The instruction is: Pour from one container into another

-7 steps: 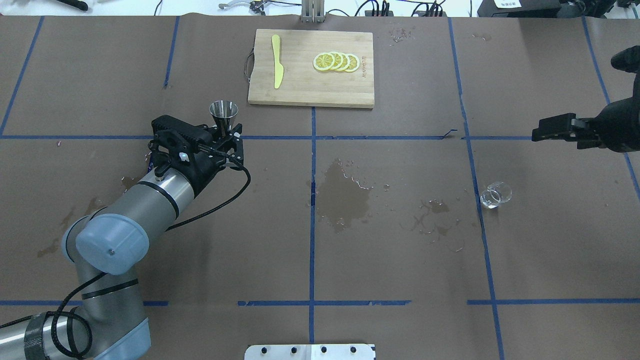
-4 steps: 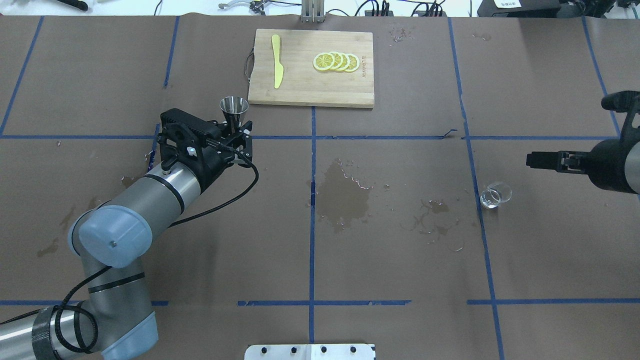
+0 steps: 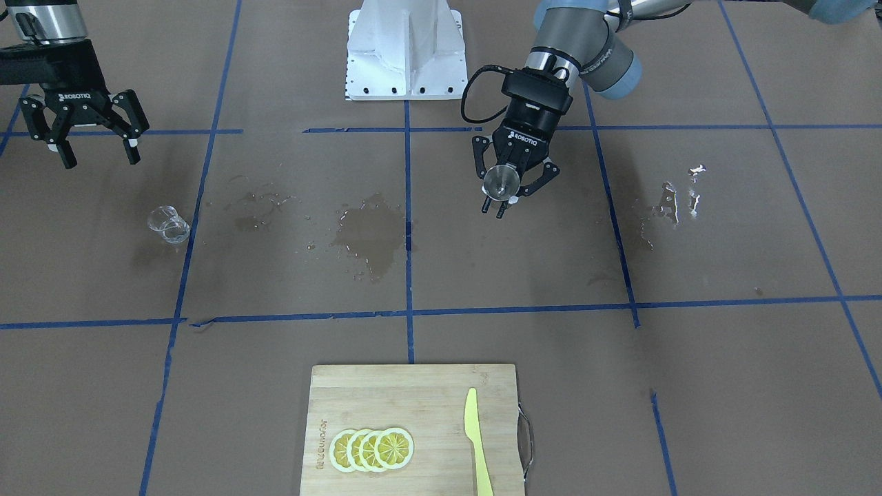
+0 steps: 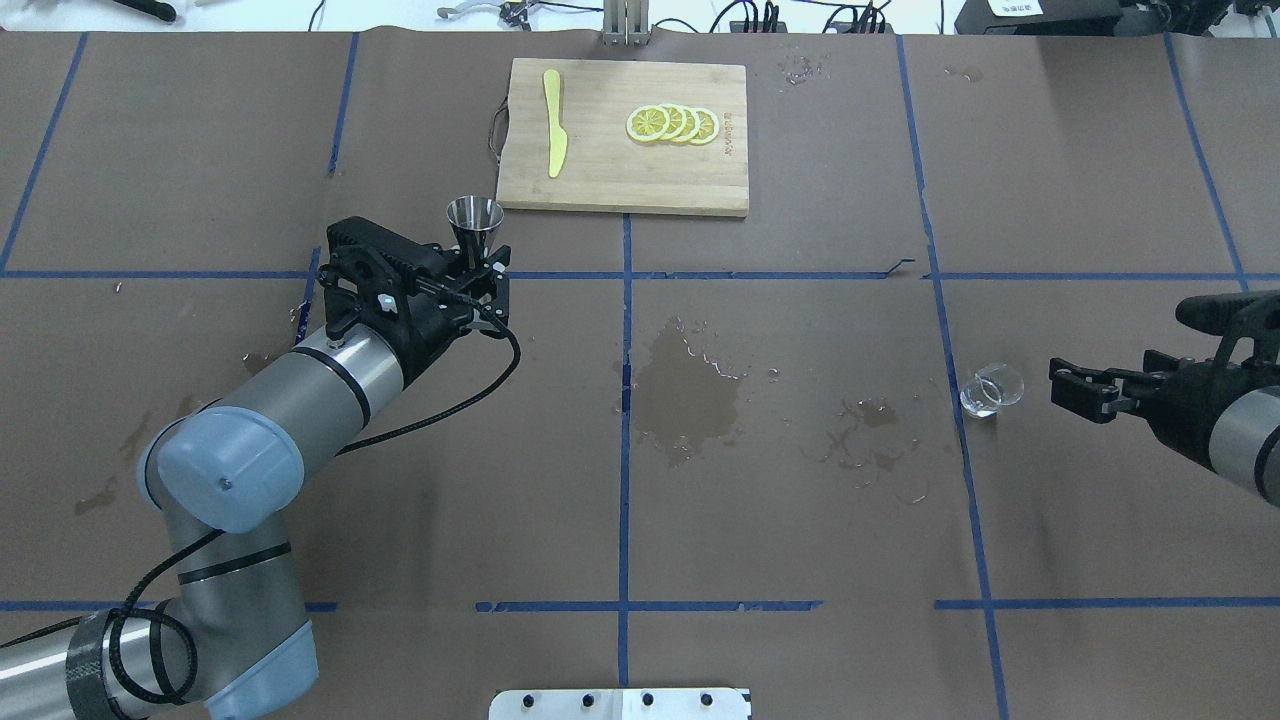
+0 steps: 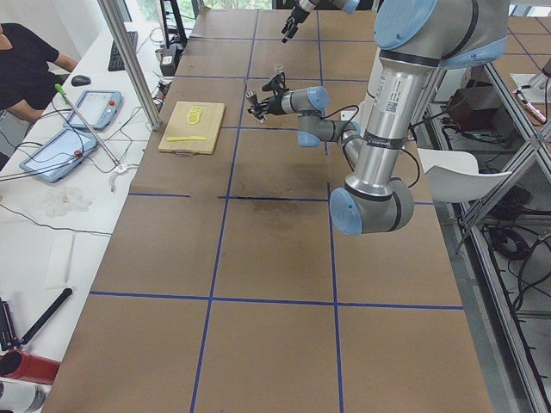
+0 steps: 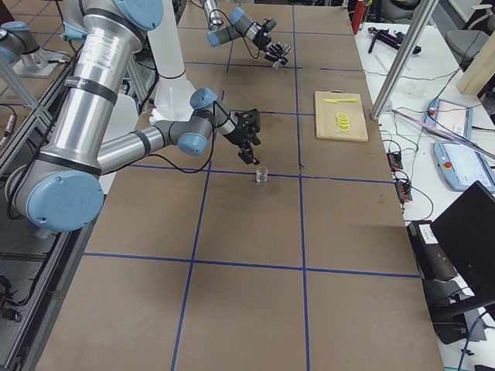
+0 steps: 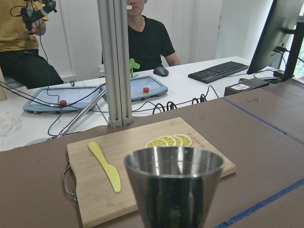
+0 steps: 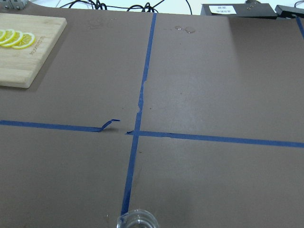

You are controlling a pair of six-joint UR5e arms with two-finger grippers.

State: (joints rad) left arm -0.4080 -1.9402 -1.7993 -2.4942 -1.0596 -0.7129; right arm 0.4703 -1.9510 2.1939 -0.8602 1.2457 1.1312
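Note:
A steel jigger [image 4: 474,222] stands upright above the table, and my left gripper [image 4: 478,268] is shut on its narrow lower part. In the front-facing view the jigger [image 3: 501,180] sits between the left gripper's [image 3: 506,198] fingers. The left wrist view shows the jigger [image 7: 174,183] close up. A small clear glass beaker [image 4: 992,390] stands on the table at the right. My right gripper [image 4: 1078,392] is open, just right of the beaker and apart from it. Its fingers are spread around nothing in the front-facing view [image 3: 100,158]. The beaker's rim [image 8: 137,220] shows at the right wrist view's bottom edge.
A wooden cutting board [image 4: 620,180] lies at the far middle, with lemon slices [image 4: 672,124] and a yellow knife [image 4: 553,120] on it. A wet patch [image 4: 690,390] and smaller splashes [image 4: 868,440] mark the brown paper between the two grippers.
My left gripper has carried the jigger to the right. My right arm has swung nearer to the robot and now sits level with the beaker.

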